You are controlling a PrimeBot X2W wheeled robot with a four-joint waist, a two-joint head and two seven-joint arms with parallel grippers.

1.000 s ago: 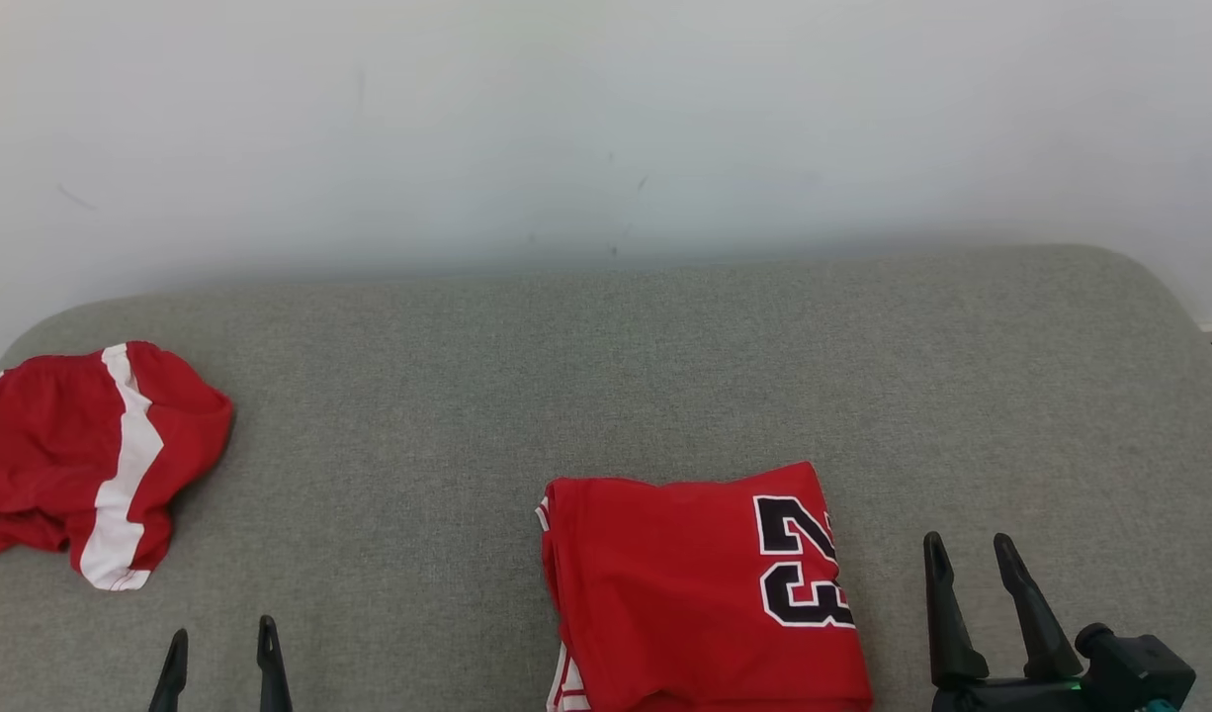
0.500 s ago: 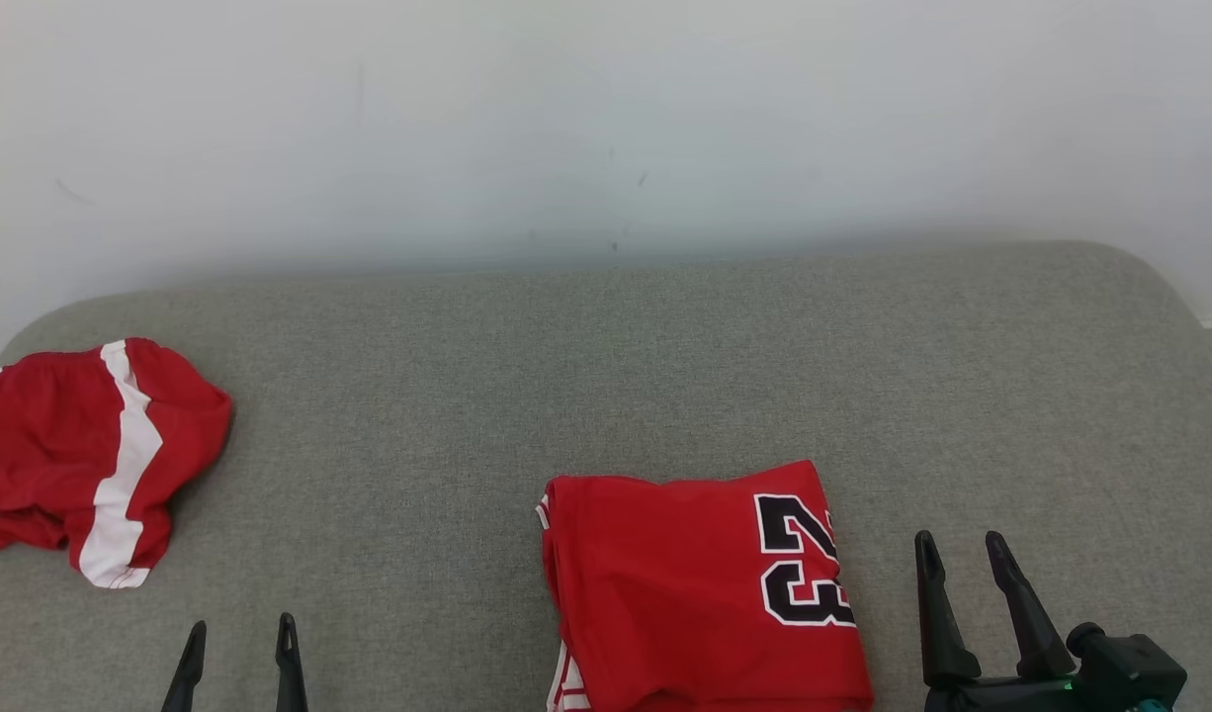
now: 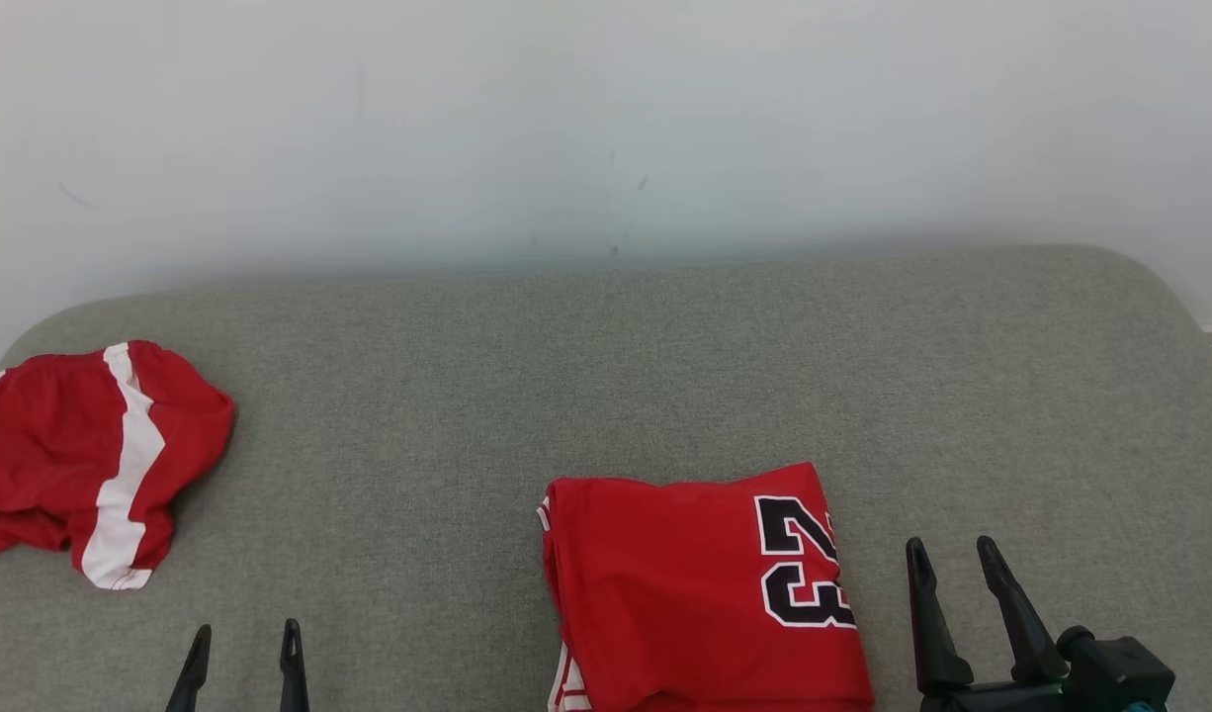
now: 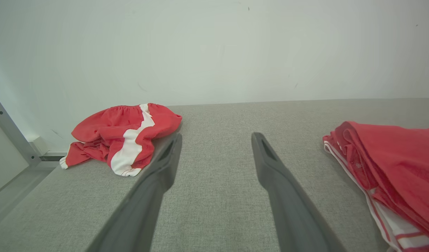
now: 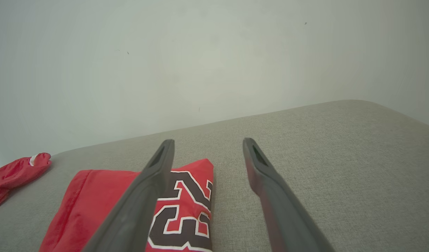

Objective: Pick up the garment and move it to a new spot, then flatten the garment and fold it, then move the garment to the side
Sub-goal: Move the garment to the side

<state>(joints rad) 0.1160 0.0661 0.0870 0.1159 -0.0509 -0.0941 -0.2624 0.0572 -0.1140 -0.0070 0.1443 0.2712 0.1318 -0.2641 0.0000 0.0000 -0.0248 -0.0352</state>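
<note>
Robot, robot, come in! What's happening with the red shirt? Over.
Left end effector open, empty. Right end effector open, empty, beside jersey. Jersey folded on grey cushion. Red shorts far left, not blocking.

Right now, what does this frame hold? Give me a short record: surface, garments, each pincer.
surface: grey fabric cushion against a white wall
folded garment: red jersey numbered 23, near the front edge
loose garment: red shorts with a white stripe, crumpled at far left
left pincer: open, holding nothing, between shorts and jersey
right pincer: open, holding nothing, right of jersey
</note>
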